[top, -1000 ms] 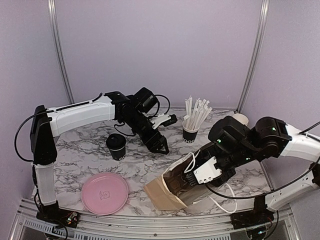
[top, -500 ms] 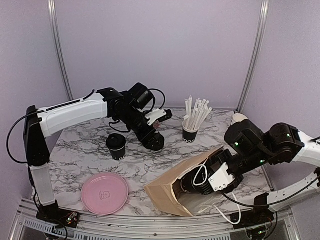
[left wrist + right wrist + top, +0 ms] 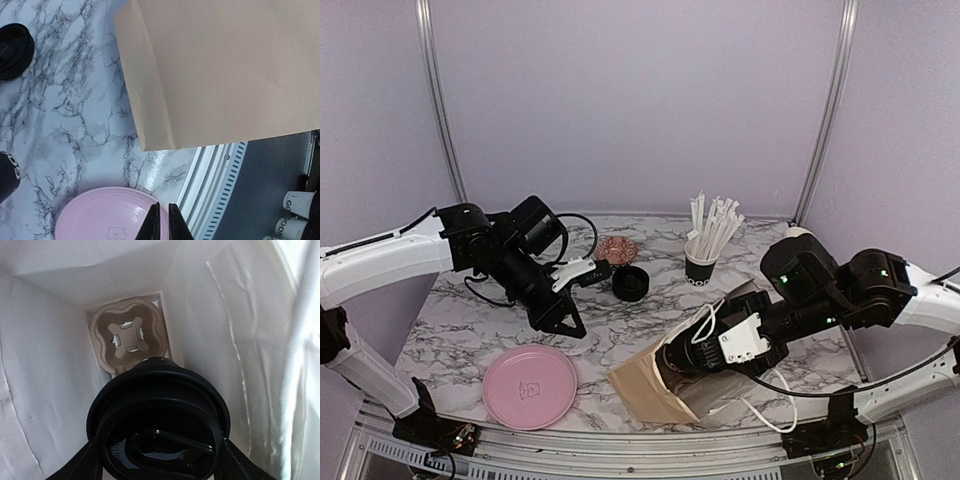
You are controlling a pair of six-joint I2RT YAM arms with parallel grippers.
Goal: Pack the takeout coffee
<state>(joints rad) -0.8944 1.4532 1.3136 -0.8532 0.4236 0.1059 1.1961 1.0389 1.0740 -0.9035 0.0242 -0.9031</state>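
The right gripper [image 3: 158,462] is seen inside a paper bag [image 3: 635,385]. Its two dark fingers [image 3: 86,462] are pinched against opposite sides of a lidded takeout coffee cup [image 3: 157,405]. The cup is viewed from above, so mostly its lid [image 3: 200,405] is shown: round, glossy black plastic, with a raised rim and a sunken centre. Beyond the cup, at the far end of the bag, a cup carrier [image 3: 127,337] is lodged. It is made of rough brown moulded pulp, and one rounded pocket with four small tabs is visible. The bag's inner walls are white, smooth and lightly creased.

From the top camera the bag is shown lying on its side on a white marble-patterned table [image 3: 650,320], matte tan outside. Its mouth is turned toward the right arm, and white cord handles [image 3: 765,410] trail beside it.

The left gripper [image 3: 160,222] is held apart from the bag, pointing down over a flat, round pink plate [image 3: 100,215]. Its thin black tips are pressed almost together with nothing between them. At the left edge of its wrist view, part of a second black cup [image 3: 6,175] with white lettering is caught.

Further back, a low round black object [image 3: 630,283] rests on the marble; whether it is a lid or a cup cannot be told. To its right stands a black straw cup [image 3: 700,268] filled with tall white straws.
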